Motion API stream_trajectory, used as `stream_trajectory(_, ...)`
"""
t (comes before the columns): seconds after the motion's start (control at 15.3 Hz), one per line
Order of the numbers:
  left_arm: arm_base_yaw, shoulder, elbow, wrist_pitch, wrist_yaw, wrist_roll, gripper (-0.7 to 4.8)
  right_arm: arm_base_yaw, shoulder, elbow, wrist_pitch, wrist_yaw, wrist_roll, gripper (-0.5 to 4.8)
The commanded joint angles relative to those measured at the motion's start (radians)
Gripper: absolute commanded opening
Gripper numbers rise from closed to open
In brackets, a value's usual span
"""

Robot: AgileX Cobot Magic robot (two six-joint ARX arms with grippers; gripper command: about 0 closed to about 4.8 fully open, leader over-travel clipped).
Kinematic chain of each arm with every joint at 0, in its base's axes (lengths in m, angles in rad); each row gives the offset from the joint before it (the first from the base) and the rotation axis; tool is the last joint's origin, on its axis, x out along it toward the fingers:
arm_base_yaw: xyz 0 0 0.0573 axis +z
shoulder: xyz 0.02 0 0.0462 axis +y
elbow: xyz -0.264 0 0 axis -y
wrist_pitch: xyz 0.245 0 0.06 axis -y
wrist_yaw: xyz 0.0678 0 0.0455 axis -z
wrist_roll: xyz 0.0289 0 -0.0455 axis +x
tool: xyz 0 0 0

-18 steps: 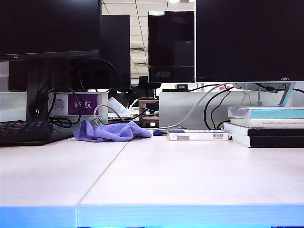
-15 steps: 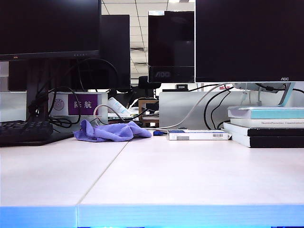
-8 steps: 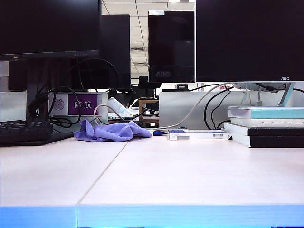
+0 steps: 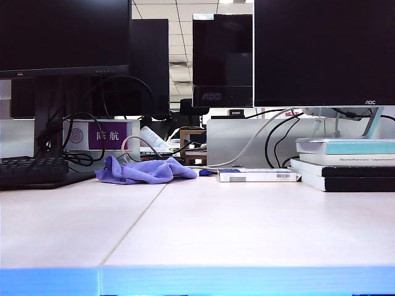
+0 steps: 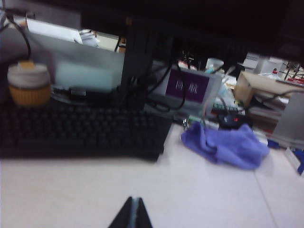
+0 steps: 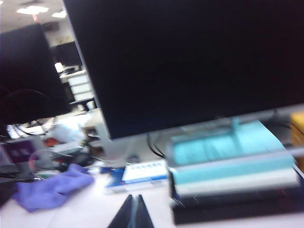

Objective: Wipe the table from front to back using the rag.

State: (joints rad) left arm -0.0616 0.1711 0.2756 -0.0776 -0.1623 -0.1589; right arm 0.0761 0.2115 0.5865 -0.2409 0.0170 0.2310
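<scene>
The purple-blue rag (image 4: pixel 145 171) lies crumpled at the back of the pale table (image 4: pixel 234 222), left of the middle, just right of the black keyboard. Neither arm shows in the exterior view. My left gripper (image 5: pixel 134 199) is shut and empty over bare table, well short of the rag (image 5: pixel 222 145). The right gripper (image 6: pixel 133 197) is also shut with nothing in it; the rag (image 6: pixel 50 189) lies far off to its side, and the picture is blurred.
A black keyboard (image 4: pixel 34 171) sits at the back left. Monitors (image 4: pixel 324 52), cables and a purple-labelled box (image 4: pixel 106 135) line the back. A stack of books (image 4: pixel 345 163) stands at the back right, a small white box (image 4: pixel 258 176) beside it. A white-lidded jar (image 5: pixel 28 84) is behind the keyboard.
</scene>
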Motion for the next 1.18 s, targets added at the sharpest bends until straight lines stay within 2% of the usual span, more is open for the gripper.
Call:
stream_trajectory(0.07,-0.002,0.216,0.138,0.082,-0.054,0.010,-0.04,0.003,0.218,0.212,0.062,-0.151,0.000,-0.01)
stream_trajectory(0.2,-0.009,0.349,0.210,0.129,-0.022,0.003,-0.04,0.005,0.313,0.301,0.097,-0.248,-0.015,-0.02)
stream_trajectory(0.26,-0.041,0.459,0.286,0.142,-0.013,-0.014,-0.04,0.021,0.381,0.363,0.096,-0.282,-0.031,-0.02)
stream_trajectory(0.46,-0.159,0.687,0.461,0.147,-0.015,-0.011,-0.04,0.132,0.470,0.403,0.152,-0.275,-0.092,-0.02)
stream_trajectory(0.52,-0.193,0.742,0.501,0.148,-0.016,-0.005,-0.04,0.180,0.484,0.404,0.161,-0.253,-0.095,-0.02)
stream_trajectory(0.66,-0.259,0.911,0.608,0.155,0.022,0.033,-0.04,0.367,0.525,0.404,0.111,-0.128,-0.094,-0.02)
stream_trajectory(0.79,-0.271,1.007,0.648,0.174,0.056,0.037,-0.04,0.499,0.557,0.407,0.056,-0.034,-0.094,-0.02)
stream_trajectory(0.92,-0.272,1.077,0.650,0.213,0.065,0.055,-0.04,0.653,0.621,0.464,-0.093,0.135,-0.094,-0.02)
stream_trajectory(1.05,-0.272,1.122,0.650,0.247,0.076,0.055,-0.04,0.735,0.691,0.528,-0.191,0.225,-0.106,-0.01)
stream_trajectory(1.18,-0.274,1.192,0.652,0.330,0.092,0.057,-0.04,0.777,0.790,0.596,-0.199,0.224,-0.108,-0.01)
